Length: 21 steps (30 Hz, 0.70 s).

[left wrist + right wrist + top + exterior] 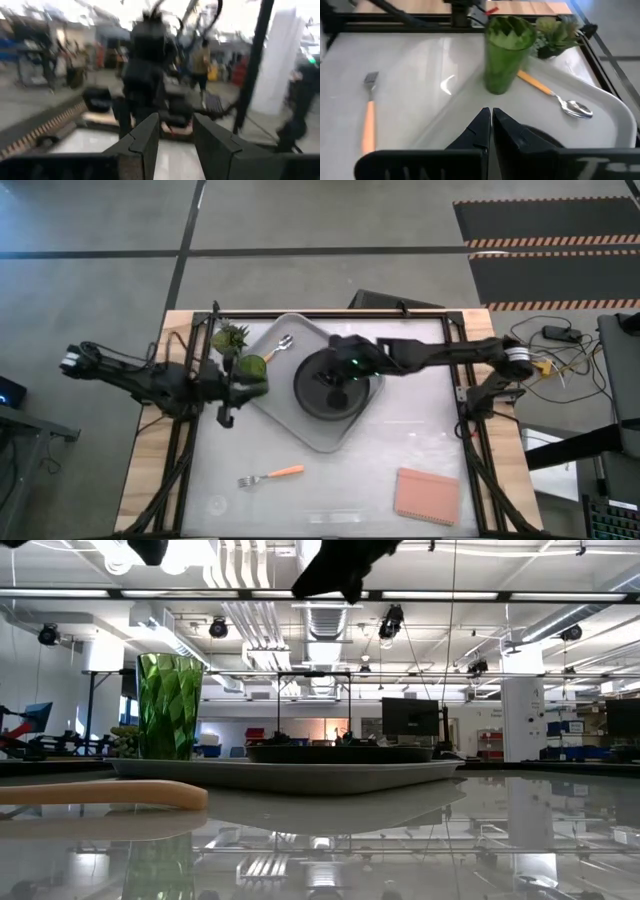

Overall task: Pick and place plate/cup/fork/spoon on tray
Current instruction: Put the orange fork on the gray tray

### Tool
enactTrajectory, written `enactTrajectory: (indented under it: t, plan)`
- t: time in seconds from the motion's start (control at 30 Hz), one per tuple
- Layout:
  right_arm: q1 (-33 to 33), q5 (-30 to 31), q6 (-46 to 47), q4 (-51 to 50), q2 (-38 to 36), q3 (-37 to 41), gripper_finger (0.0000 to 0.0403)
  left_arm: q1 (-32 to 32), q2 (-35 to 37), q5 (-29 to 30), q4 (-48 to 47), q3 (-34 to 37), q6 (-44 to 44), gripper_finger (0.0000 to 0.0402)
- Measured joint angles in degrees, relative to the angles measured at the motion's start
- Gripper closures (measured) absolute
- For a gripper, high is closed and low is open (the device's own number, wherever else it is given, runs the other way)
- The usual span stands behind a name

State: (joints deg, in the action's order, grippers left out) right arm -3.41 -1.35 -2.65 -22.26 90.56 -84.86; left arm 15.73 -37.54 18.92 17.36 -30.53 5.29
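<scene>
The grey tray (pixel 290 415) lies turned askew mid-table. On it rest the black plate (pixel 335 385), the green cup (pixel 252 368), upright on the tray's left corner, and the spoon (pixel 280 347), flat near the far corner. The orange-handled fork (pixel 270 476) lies on the table nearer the front. My right gripper (pixel 491 117) is shut and empty, raised above the plate (pixel 545 140); it shows high up in the low view (pixel 340 570). My left gripper (pixel 176 122) is open and empty, raised high above the cup (pixel 238 388).
A small spiky potted plant (pixel 230 338) stands at the tray's far left, close behind the cup. A pink rectangular pad (pixel 427 495) lies at the table's front right. Bare table lies between the fork and the pad.
</scene>
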Motion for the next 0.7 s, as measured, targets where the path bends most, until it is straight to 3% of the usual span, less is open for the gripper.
enactTrajectory:
  t: [0.2, 0.4, 0.53, 0.7]
  plan:
    - [3.8, 0.0, -1.9, 7.0, -9.6, 12.0, 0.0394, 4.8, -7.1, 0.0, -1.0, -5.1, 2.1, 0.0299]
    - [5.7, 0.1, -2.5, 16.3, -17.4, 23.8, 0.0394, 8.8, -16.1, 0.0, -8.2, -11.7, 10.2, 0.0299]
    - [6.0, -0.1, -1.9, 19.8, -22.2, 29.5, 0.0394, 10.8, -23.1, -1.0, -18.7, -16.8, 18.9, 0.0299]
    - [6.3, 0.0, -1.9, 24.1, -26.3, 34.6, 0.0394, 13.9, -33.1, -6.6, -31.3, -22.6, 28.6, 0.0299]
